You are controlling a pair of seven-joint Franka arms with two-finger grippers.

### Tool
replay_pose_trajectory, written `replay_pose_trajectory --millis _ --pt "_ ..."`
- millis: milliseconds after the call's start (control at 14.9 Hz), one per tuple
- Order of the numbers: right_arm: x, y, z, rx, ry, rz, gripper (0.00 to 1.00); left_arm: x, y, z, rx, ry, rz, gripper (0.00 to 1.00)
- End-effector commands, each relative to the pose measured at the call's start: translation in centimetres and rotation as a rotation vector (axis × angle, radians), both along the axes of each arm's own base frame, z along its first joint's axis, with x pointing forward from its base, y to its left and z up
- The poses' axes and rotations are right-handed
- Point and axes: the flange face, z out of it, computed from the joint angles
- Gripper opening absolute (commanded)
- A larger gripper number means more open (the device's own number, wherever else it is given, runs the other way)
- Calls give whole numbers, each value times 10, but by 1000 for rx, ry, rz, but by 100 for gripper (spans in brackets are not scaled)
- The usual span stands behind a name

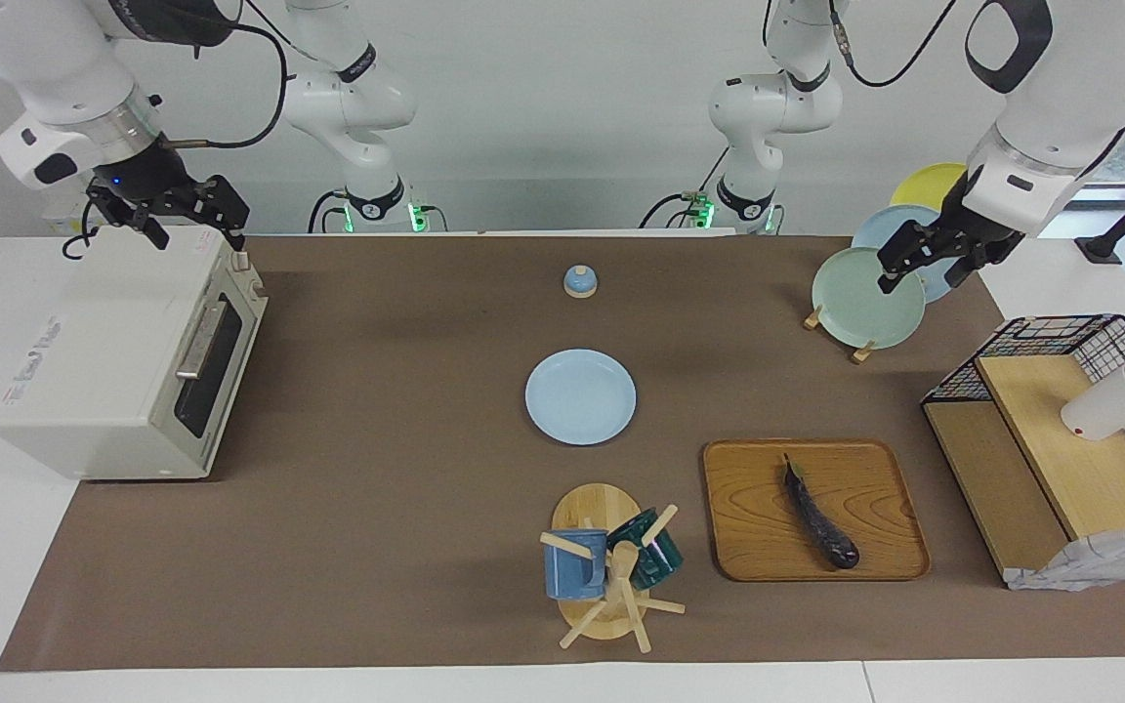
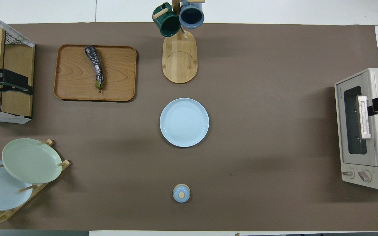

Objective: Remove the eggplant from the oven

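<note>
Both grippers, right [image 1: 193, 227] and left [image 1: 929, 262], hang open; oven [image 2: 369, 127] reads TOSHIBA.

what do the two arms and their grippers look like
Both arms are glossy white with rounded joints, black bands and black cables looping along them. Green lights glow at their bases. The right gripper and the left gripper are black two-finger claws on white wrists; a small blue light shows above the right one.

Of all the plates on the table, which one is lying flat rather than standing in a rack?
The light blue plate at the table's middle lies flat on the mat. The green plate and the plates beside it stand on edge in the wooden rack.
</note>
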Motion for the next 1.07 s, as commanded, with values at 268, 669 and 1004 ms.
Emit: replay_pose_trajectory --millis 268,669,1004 --pt "-4 3 2 15 -7 -8 100 -36 2 -44 26 34 -25 100" --pt "-4 1 3 1 -9 -9 100 -32 4 -24 27 39 -52 100" --pt "-4 0 3 -3 -8 -9 100 -35 -2 -26 27 52 -62 100"
